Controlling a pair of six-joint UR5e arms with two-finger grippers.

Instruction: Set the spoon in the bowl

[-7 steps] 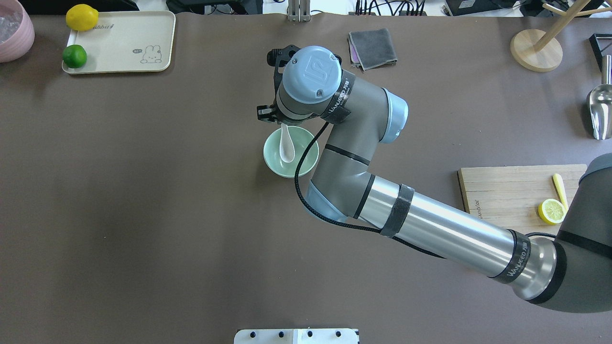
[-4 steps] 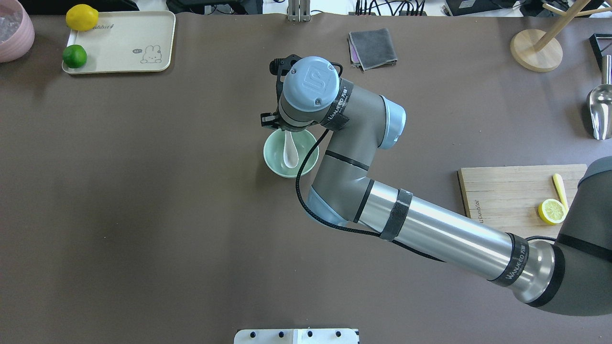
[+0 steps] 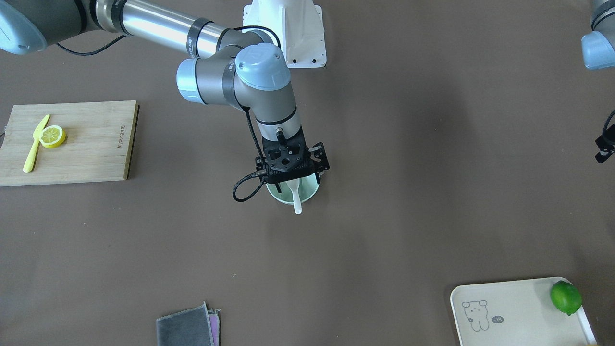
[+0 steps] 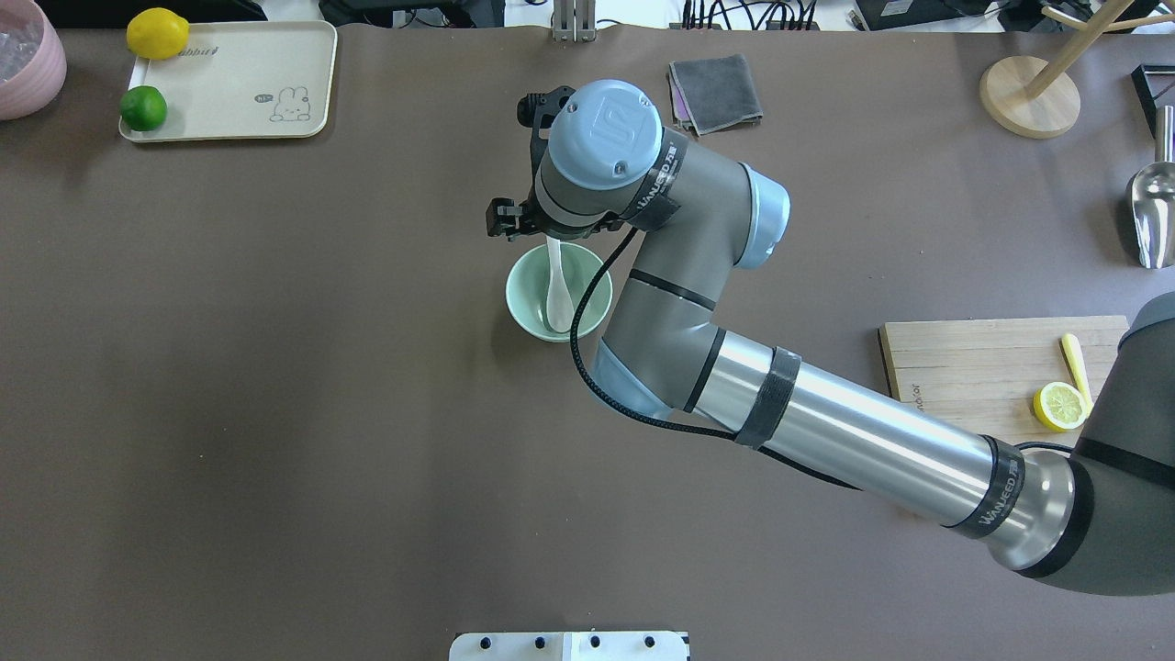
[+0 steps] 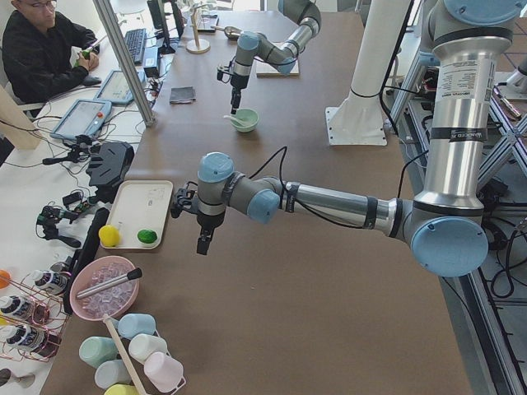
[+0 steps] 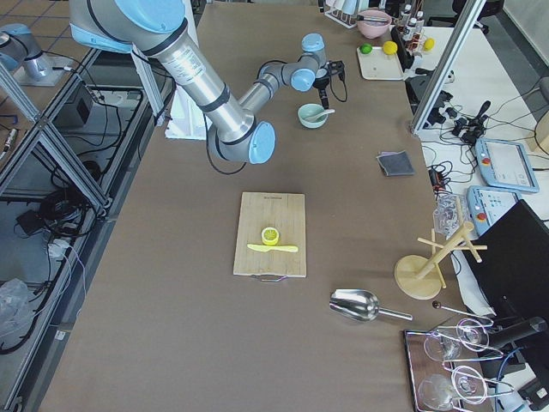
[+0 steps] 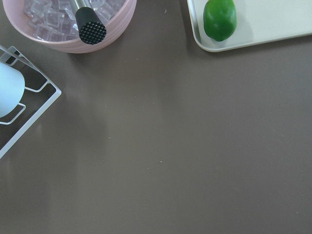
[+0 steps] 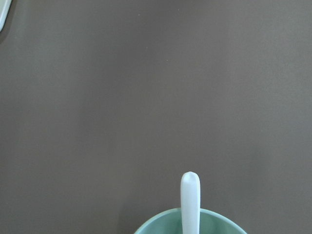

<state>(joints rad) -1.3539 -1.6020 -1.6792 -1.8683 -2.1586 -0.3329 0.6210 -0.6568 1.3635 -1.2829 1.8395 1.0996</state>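
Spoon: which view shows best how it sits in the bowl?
Overhead exterior: nearly the whole spoon shows, scoop inside the bowl, handle across the far rim. Front-facing view shows its handle and part of the scoop, right wrist view only its handle; the side views show it tiny; left wrist misses it.

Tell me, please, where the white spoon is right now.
Overhead view: the spoon lies in the bowl near the table's centre, handle over the far rim.

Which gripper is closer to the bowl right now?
Right. The right gripper hangs just above the bowl; the left gripper is far off, near the tray.
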